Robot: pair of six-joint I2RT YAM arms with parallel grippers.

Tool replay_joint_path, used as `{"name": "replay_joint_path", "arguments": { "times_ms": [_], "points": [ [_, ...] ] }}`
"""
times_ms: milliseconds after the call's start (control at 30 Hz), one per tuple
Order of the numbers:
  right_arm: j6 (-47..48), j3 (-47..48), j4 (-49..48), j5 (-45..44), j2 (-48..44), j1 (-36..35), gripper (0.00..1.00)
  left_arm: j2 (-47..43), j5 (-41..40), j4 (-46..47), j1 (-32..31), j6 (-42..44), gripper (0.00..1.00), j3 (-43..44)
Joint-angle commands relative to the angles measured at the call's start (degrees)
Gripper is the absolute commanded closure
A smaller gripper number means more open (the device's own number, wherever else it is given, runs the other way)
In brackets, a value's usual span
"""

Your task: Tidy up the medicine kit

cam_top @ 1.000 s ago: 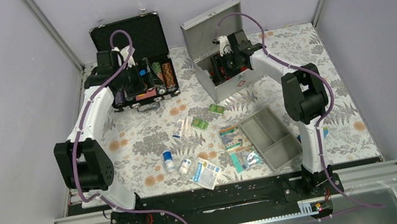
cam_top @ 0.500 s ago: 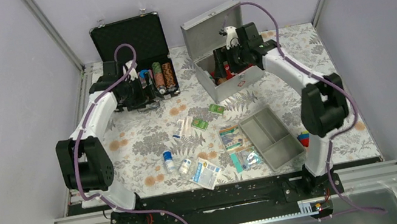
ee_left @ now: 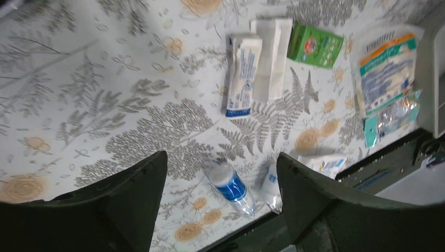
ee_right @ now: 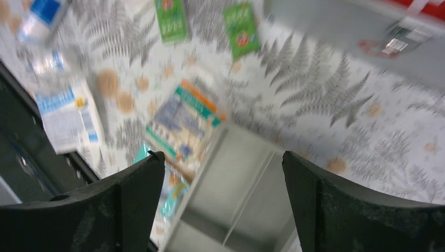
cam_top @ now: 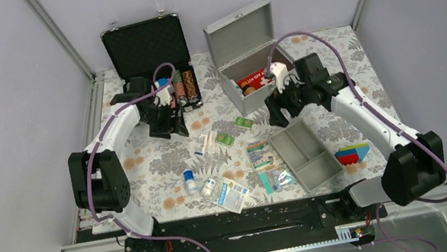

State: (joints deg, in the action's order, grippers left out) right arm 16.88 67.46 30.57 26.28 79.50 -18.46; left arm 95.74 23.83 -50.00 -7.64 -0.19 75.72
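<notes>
Above the flowered table point(cam_top: 157, 158), left tool point(cam_top: 169, 127) and right tool point(cam_top: 280, 114) gape empty; gathering seems underway, next gripping the grey divided tray point(cam_top: 293, 145).

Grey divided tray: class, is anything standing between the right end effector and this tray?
Nothing visible does. The right end effector hangs open near the far end of the grey divided tray, bare air between them. A packet lies beside the tray's left edge, not on it.

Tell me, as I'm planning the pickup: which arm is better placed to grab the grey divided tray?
Right. The right gripper, open, hangs near the far end of the tray; the left gripper is far off, by the black case.
</notes>
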Motion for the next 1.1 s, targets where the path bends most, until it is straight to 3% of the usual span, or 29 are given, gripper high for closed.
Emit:
{"name": "replay_joint_path", "arguments": {
  "times_ms": [0,300,567,733,933,1067],
  "points": [
    [12.62,-3.97,11.88,2.47,-4.74,0.18,0.11,1.03,-1.41,-4.69,-1.41,0.42,0.25,-0.71],
    [13.6,-7.18,20.77,-1.78,-9.9,0.17,0.13,-8.38,-3.56,-8.05,-1.82,-5.18,0.26,-16.46],
    [10.39,-7.5,17.52,-4.39,-8.02,0.18,0.13,-5.42,-4.81,-5.67,-1.97,-5.51,0.33,-17.14],
    [10.14,-6.31,16.84,-11.6,-5.06,0.18,0.19,-5.21,-4.7,-3.21,-2.91,-5.13,0.36,-17.05],
    [19.59,-3.23,17.12,-4.59,-1.76,-0.28,0.27,-5.11,-5.7,-2.11,-3.11,-2.72,0.4,-12.19],
    [20.12,1.1,16.94,-2.55,3.05,-1.93,0.32,-4.13,-10.45,-4.48,-3.61,-0.32,0.42,-9.56]
  ]
}}
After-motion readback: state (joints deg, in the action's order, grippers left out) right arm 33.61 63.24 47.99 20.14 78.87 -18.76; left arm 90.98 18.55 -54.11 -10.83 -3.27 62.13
